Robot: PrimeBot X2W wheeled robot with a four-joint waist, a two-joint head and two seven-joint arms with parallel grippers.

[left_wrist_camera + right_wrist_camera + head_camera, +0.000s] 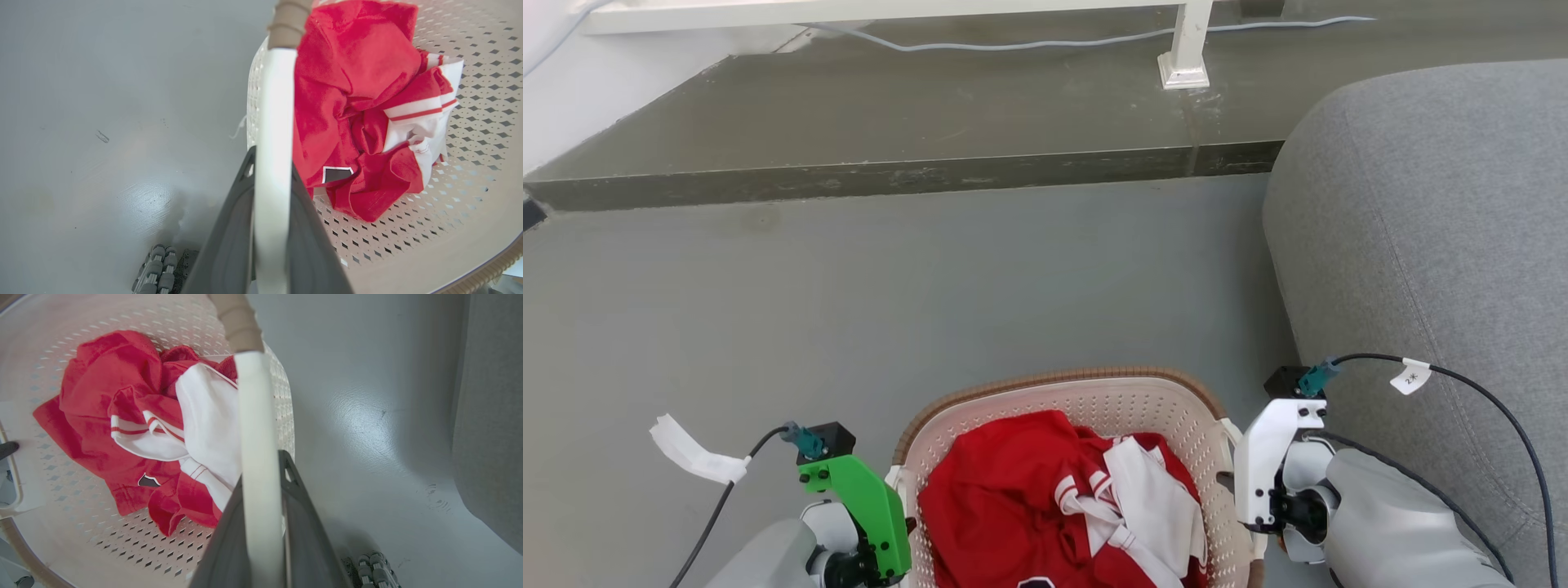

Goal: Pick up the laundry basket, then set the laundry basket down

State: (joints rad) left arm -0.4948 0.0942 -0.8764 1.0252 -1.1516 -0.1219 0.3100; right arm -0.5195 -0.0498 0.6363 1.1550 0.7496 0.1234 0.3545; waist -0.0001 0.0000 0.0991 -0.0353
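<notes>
Basket: cream-white perforated plastic laundry basket [1094,402] with a brown woven-look rim, bottom centre of the head view. It sits between the green-bracketed arm at lower left and the white-bracketed arm at lower right. A crumpled red-and-white garment [1013,498] lies inside.

Left gripper [271,163]: clamped on the basket's white loop handle [273,102], a dark finger on each side of the strap, lower centre of the left wrist view.

Right gripper [261,469]: clenched likewise on the opposite white loop handle [253,416].

Whether the base is clear of the grey floor [931,286], I cannot tell. The floor looks well below the basket wall in both wrist views, so probably carried.

Risks, as judged:
- The handles are smooth, narrow straps. Either could slide along the fingers if the wrists tilt, and that side would drop.
- Unequal arm heights would tip the basket, and the garment could slump to one wall.
- The grey fabric sofa [1421,229] is near the right arm. Its black cable [1503,408] lies across the upholstery and could snag on a swing.
- Letting go before the base is flat would make the basket rock.
</notes>
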